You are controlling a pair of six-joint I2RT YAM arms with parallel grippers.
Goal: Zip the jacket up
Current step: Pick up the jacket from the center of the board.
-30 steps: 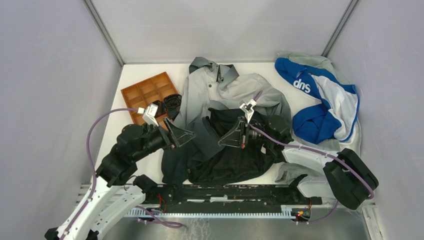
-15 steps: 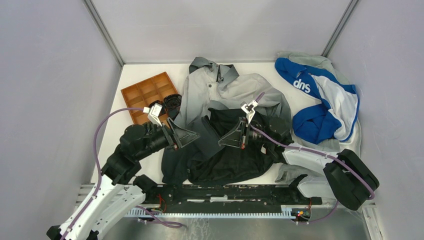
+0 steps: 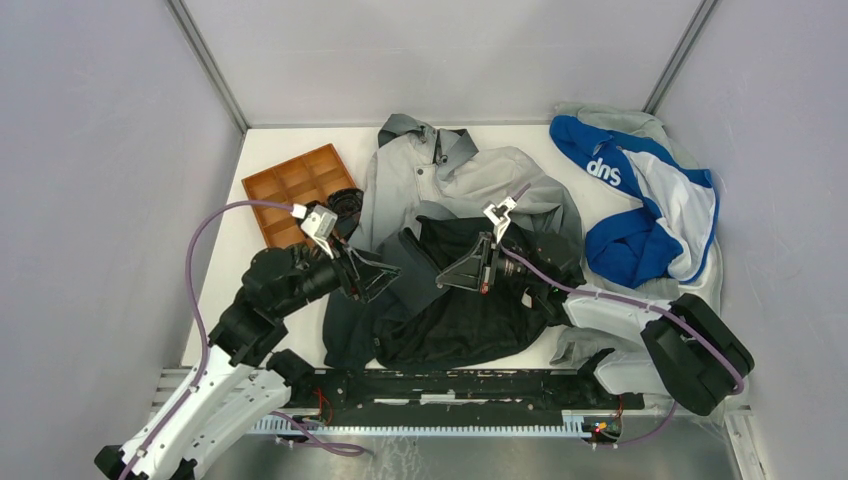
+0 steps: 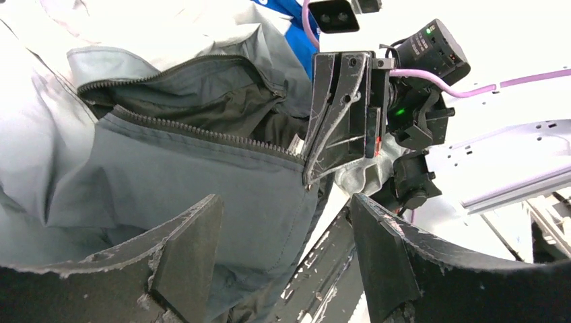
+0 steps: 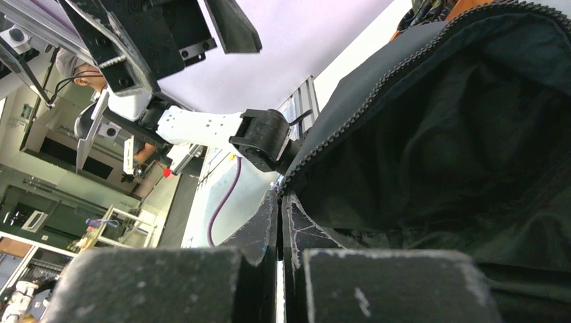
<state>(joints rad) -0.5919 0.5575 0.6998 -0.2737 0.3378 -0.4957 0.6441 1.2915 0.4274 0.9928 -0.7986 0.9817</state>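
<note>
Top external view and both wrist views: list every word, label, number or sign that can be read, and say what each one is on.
"sup": white letters on the blue-and-white garment, seen upside down in the top external view, so they look like "dns". Whether the word runs on under a fold cannot be told.
jacket: no text visible in any view.
tray: no text visible.
Background room in the right wrist view: anything written there is too small and blurred to read.

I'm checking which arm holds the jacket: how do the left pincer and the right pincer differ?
The left pincer is open, fingers wide apart with nothing gripped; the right pincer is shut, pinching the jacket at its zipper edge. The left pincer is over the jacket's part nearer the orange tray, the right pincer over its dark middle. Both are black and point toward each other.
</note>
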